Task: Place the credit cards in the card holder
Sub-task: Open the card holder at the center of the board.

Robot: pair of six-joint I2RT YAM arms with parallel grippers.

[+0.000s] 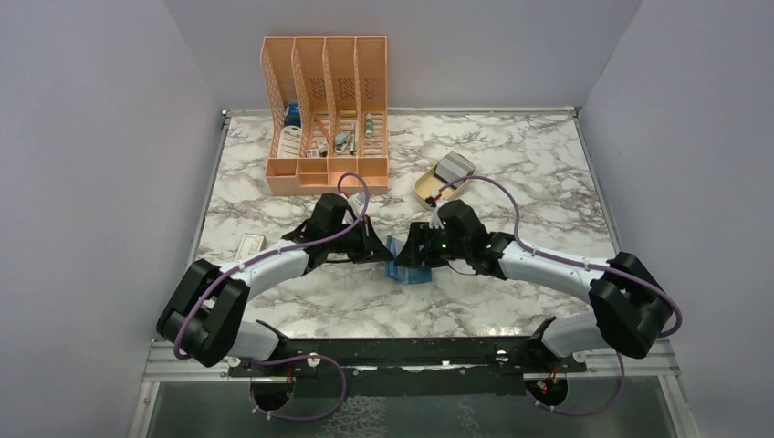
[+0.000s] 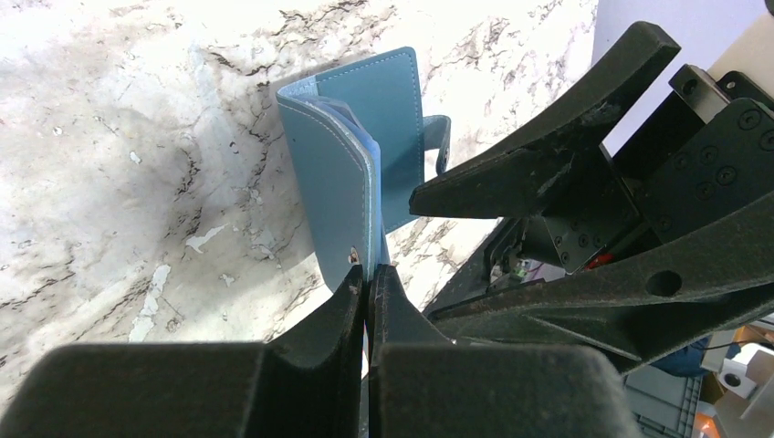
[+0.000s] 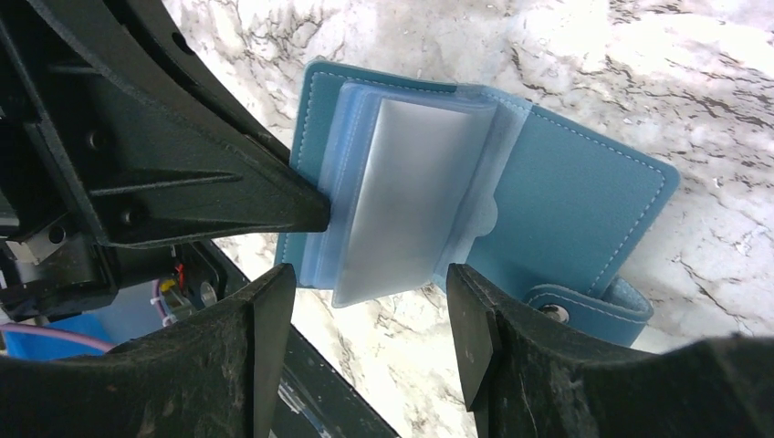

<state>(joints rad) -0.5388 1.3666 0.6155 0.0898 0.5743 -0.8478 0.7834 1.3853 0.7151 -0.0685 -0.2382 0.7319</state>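
Marbled tabletop [image 1: 511, 155] between grey walls. Far left, small white-and-red box [image 1: 250, 244]; behind it, orange file rack [image 1: 326, 114]. Left hand [image 2: 368, 274] pinched tight on the cover edge of the teal card holder [image 2: 351, 155], propping it open at centre. Right hand [image 3: 370, 278] spread wide, straddling the clear sleeves, gripping nothing. Further right, credit cards [image 1: 453, 168] lying in the beige tray [image 1: 422, 193]. Looks barely begun; hard to tell whether the front sleeve holds a card.
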